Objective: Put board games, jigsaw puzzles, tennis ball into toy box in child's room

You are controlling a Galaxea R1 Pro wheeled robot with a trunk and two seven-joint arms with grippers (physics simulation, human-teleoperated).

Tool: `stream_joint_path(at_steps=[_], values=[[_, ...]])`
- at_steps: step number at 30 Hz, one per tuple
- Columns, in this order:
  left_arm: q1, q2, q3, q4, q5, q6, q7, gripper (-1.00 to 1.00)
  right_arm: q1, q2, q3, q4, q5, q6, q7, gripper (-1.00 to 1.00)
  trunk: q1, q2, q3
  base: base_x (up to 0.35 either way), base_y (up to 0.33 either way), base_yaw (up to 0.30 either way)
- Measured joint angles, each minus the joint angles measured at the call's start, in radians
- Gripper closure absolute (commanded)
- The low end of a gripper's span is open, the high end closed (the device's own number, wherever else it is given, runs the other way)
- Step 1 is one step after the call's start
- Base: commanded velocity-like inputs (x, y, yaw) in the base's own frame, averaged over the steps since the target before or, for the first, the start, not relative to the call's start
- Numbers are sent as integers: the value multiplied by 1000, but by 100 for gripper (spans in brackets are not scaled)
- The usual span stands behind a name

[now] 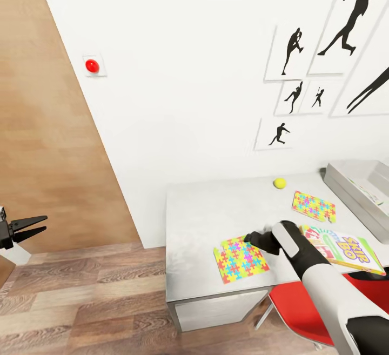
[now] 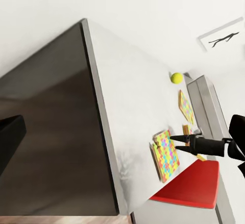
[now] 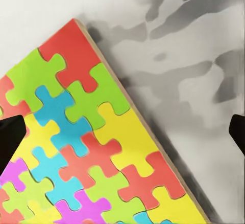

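Head view: the right gripper [image 1: 249,236] hangs low over the table [image 1: 200,214], directly above the upper right corner of the near puzzle [image 1: 240,259]. That puzzle lies flat by the front edge, slightly skewed to it. The jaws appear parted and hold nothing. The left gripper [image 1: 31,226] is parted, empty and well apart from the table, so the right arm is the nearer one. The second puzzle [image 1: 314,206] lies further back, the tennis ball [image 1: 279,183] lies near the wall, the game box [image 1: 343,247] lies just beside the right forearm, and the toy box [image 1: 356,185] stands at the far right. A red chair [image 1: 302,306] sits under the front edge, below the arm.

Left wrist view: the right gripper [image 2: 179,143] points across the table [image 2: 138,106] with its tips spread over one end of the near puzzle [image 2: 166,155]. The ball [image 2: 176,77] and the second puzzle [image 2: 186,107] lie clear of it.

Right wrist view: the two fingertips [image 3: 10,139] stand wide apart at either side. The puzzle [image 3: 92,152] edge runs diagonally between them, one tip over the slab and one over bare table [image 3: 194,70]. Judgement: nothing blocks the descent, but the slab is thin and flat, so a grip needs one finger to catch that tan edge.
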Motion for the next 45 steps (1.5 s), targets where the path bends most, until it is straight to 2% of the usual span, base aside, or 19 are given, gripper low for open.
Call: stream_joint_path(at_steps=[7, 19, 45], values=[[0, 0, 0, 0, 0, 0, 0, -100, 1, 0, 22, -9, 12, 2, 1, -100, 0, 0, 0, -40, 5, 0], [0, 0, 0, 0, 0, 1, 0, -100, 4, 2, 25, -15, 21, 1, -1, -100, 0, 0, 0, -38, 32, 0], [0, -1, -11, -1, 1, 1, 0, -100, 4, 10, 25, -13, 19, -1, 0, -100, 0, 0, 0, -26, 142, 0]])
